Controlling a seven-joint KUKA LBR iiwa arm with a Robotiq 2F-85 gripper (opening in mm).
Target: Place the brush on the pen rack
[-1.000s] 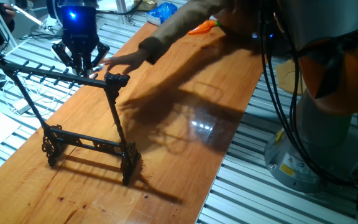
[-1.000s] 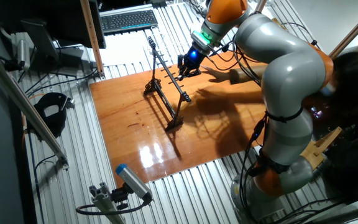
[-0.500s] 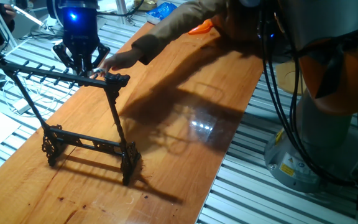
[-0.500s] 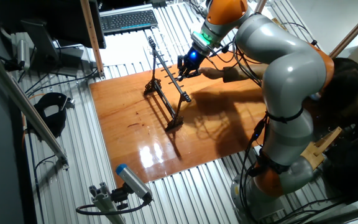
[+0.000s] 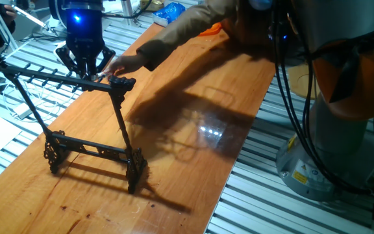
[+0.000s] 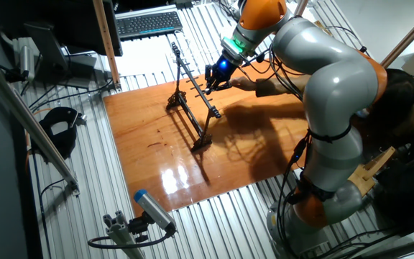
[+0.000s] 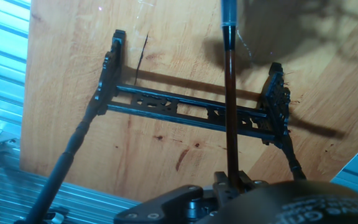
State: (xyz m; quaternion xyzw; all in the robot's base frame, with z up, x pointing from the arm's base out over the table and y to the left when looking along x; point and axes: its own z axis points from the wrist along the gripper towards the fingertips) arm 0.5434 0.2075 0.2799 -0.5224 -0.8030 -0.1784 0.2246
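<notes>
We saw a warm orange-brown wooden table point(image 5: 193, 123) with darker grain streaks and a white glare patch. The pen rack point(image 5: 89, 146) was black throughout, its feet worked in scrolls. The arm point(image 6: 336, 79) was pale grey with orange joints, and a blue light glowed above the black gripper point(image 5: 83, 65). The brush point(image 7: 230, 112) showed a dark reddish-brown shaft with a blue-grey end.

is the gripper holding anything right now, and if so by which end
Yes. In the hand view the gripper is shut on the brush, gripping one end of its shaft; the other end points down over the pen rack.
</notes>
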